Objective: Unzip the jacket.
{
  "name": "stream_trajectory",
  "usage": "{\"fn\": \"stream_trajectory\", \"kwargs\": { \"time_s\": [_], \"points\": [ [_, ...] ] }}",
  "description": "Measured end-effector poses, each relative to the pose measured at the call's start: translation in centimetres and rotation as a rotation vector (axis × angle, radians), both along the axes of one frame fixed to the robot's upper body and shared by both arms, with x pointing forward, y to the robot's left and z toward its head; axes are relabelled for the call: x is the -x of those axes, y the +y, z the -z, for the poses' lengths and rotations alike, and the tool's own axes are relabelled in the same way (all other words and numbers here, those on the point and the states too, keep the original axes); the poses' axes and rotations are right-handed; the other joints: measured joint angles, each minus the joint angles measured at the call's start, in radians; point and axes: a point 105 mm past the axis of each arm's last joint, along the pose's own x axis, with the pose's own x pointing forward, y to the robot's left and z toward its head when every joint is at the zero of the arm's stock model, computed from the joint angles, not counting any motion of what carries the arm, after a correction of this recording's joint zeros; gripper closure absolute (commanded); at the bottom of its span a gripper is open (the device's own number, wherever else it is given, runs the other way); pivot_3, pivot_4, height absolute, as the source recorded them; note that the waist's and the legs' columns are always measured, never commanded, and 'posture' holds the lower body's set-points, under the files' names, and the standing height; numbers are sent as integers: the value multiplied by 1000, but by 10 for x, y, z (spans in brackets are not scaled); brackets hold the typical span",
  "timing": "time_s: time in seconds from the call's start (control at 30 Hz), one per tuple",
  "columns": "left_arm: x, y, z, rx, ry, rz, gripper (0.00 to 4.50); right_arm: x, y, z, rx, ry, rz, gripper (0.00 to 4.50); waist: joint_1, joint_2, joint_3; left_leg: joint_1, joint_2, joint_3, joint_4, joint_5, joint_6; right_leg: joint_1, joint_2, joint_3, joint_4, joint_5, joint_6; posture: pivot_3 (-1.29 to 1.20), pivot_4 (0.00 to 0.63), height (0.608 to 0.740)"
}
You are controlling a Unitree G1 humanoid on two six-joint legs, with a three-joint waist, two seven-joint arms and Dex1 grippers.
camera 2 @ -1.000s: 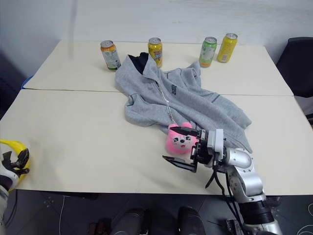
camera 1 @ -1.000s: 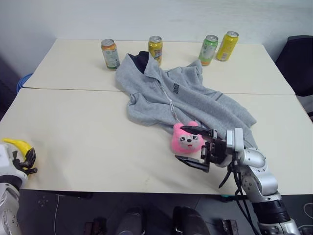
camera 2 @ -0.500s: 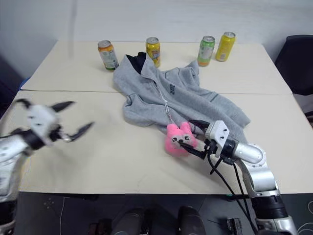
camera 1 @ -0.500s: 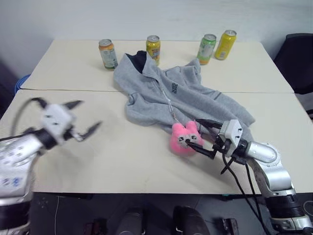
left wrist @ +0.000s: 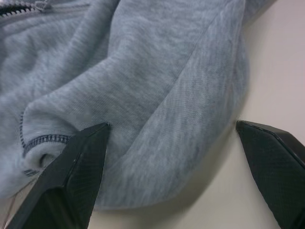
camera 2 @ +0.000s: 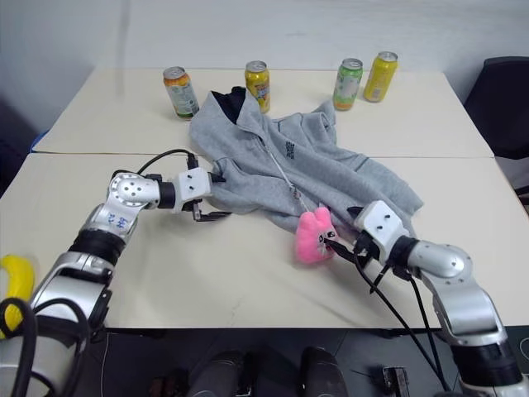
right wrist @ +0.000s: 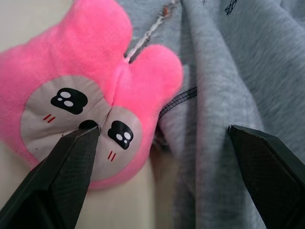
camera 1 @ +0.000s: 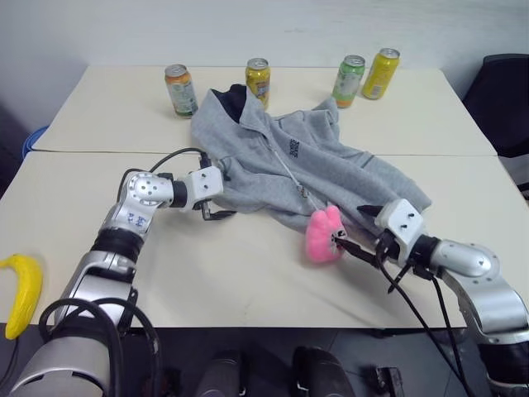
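The light-grey jacket [camera 1: 322,161] lies spread across the middle of the table, hood towards the cans, its silver zipper [camera 1: 285,165] closed down the front. My left gripper [camera 1: 225,194] is open at the jacket's left edge. In the left wrist view a rounded fold of the jacket [left wrist: 157,71] lies between its fingers [left wrist: 71,176]. My right gripper [camera 1: 351,227] is open at the lower hem. One of its fingers [right wrist: 62,176] touches the face of the pink plush toy [right wrist: 71,71], and the other is over grey fleece. A white cord meets the toy between its ears.
Several drink cans stand along the back of the table: [camera 1: 176,89], [camera 1: 258,78], [camera 1: 350,80], [camera 1: 380,73]. A banana [camera 1: 23,289] lies at the front left edge. A black chair [camera 1: 504,99] stands off the right side. A seam [camera 1: 83,151] joins two tabletops.
My left arm swung from the front left corner by the banana to the jacket's left edge. The right gripper rolled and drew back to the right; the pink toy shifted right and tipped over.
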Motion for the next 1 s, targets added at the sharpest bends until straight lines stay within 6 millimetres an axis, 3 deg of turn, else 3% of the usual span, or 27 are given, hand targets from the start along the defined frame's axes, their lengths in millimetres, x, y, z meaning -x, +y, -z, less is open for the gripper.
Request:
{"fn": "stream_trajectory", "kwargs": {
  "time_s": [0.17,0.23,0.37,0.67,0.73,0.83,0.9,0.93,1.0],
  "points": [
    [-2,-6,4,6,32,23,22,41,7,0,-86,40,-135,0,5,0,0,0,-1,-2,2,0,2,3,-2,-2,0,1,1,0,150,740],
    [-2,-10,7,25,49,23,430,49,-3,9,-76,115,-113,0,6,0,0,0,-2,-3,5,-1,4,4,-3,-2,0,1,3,0,150,740],
    [-1,-17,14,59,85,30,1621,49,-18,17,-55,181,-16,0,7,0,0,-1,-3,-4,12,-3,7,5,-7,-2,1,2,4,0,150,740],
    [2,-29,22,138,122,35,4465,18,-32,30,-40,163,207,0,23,0,0,-3,-3,-4,13,-3,7,5,-7,-2,1,2,4,0,150,740],
    [2,-29,22,148,122,32,4465,11,-39,32,-29,161,258,0,23,0,0,-3,-4,-4,13,-3,7,4,-7,-2,2,2,4,0,150,740],
    [4,-28,24,170,121,28,4500,3,-49,34,-5,162,318,493,21,0,0,-3,-4,-5,13,-3,7,4,-7,-3,1,2,4,0,150,740],
    [6,-25,25,189,120,23,4500,-1,-50,34,1,162,333,1118,17,0,0,-3,-4,-5,13,-3,7,4,-7,-3,1,2,4,0,150,740],
    [7,-24,26,204,121,20,4500,-4,-51,34,0,164,342,1203,13,0,0,-3,-4,-5,13,-3,7,4,-7,-2,1,2,4,0,150,740],
    [14,-20,29,242,132,23,4500,-11,-56,32,4,157,367,1916,4,0,0,-3,-4,-5,13,-3,7,5,-7,-2,1,2,4,0,150,740]
  ]
}}
